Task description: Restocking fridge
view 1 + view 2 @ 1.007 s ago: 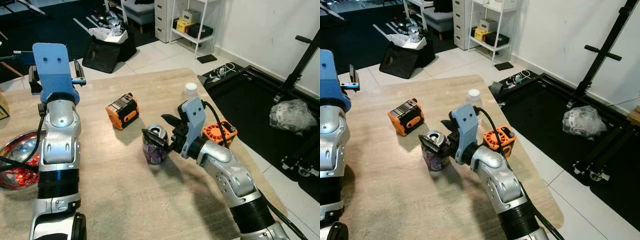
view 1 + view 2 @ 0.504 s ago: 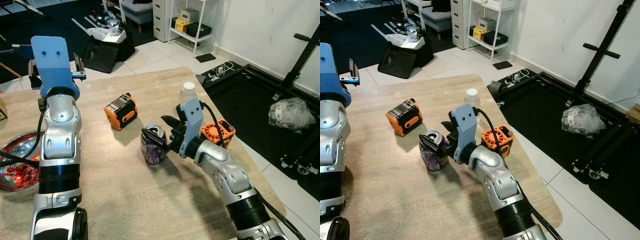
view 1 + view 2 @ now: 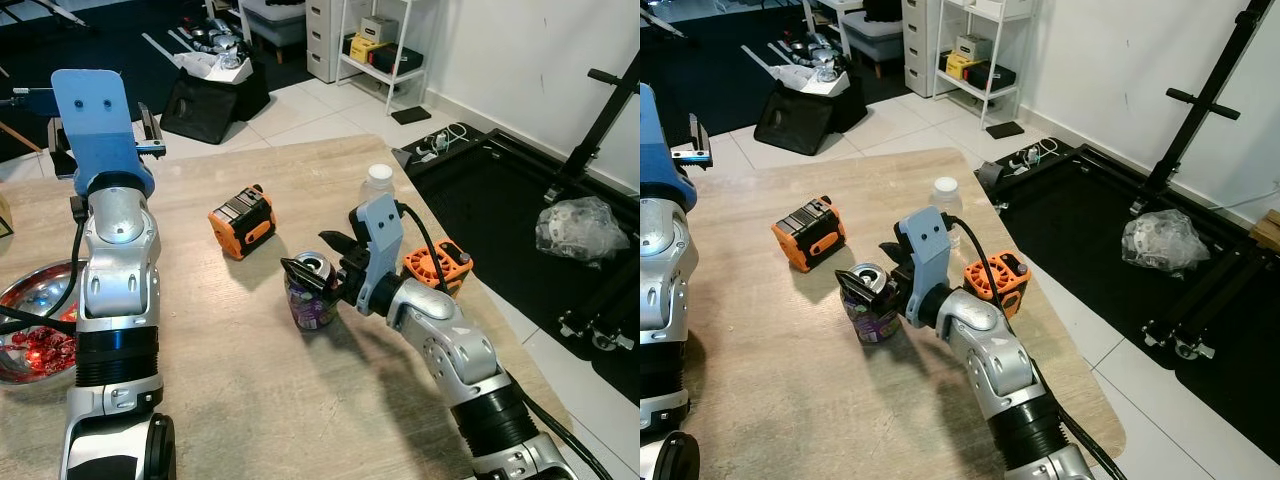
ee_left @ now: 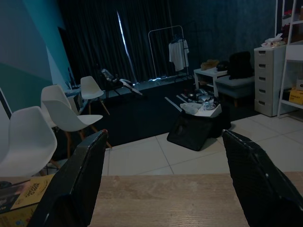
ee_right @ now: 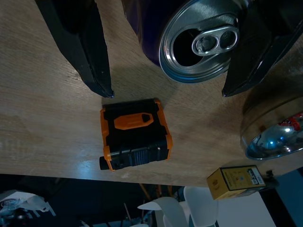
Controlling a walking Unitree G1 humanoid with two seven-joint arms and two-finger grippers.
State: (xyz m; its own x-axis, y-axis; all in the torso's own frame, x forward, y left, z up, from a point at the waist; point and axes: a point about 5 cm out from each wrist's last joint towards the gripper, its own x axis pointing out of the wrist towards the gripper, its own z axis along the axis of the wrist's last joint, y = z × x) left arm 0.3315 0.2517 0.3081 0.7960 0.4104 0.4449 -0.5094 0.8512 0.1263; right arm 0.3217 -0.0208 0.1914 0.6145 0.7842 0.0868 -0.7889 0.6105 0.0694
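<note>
A purple drink can (image 3: pixel 313 300) with an opened top stands upright on the wooden table (image 3: pixel 250 400). My right gripper (image 3: pixel 310 260) is open around its upper part, one black finger on each side. In the right wrist view the can top (image 5: pixel 203 42) lies close against one finger (image 5: pixel 265 47), and a gap separates it from the other finger (image 5: pixel 83 42). My left gripper (image 4: pixel 161 184) is raised over the table's far left edge behind its blue wrist plate (image 3: pixel 92 115); it is open with nothing between its fingers.
An orange and black battery pack (image 3: pixel 243 221) lies beyond the can. A clear bottle with a white cap (image 3: pixel 377 185) and an orange device (image 3: pixel 437 268) sit near the table's right edge. A metal bowl (image 3: pixel 30 320) is at the left, and a yellow box (image 5: pixel 236 178) beyond it.
The left arm has drifted a little to the left. The right gripper stays open around the can, which has hardly moved.
</note>
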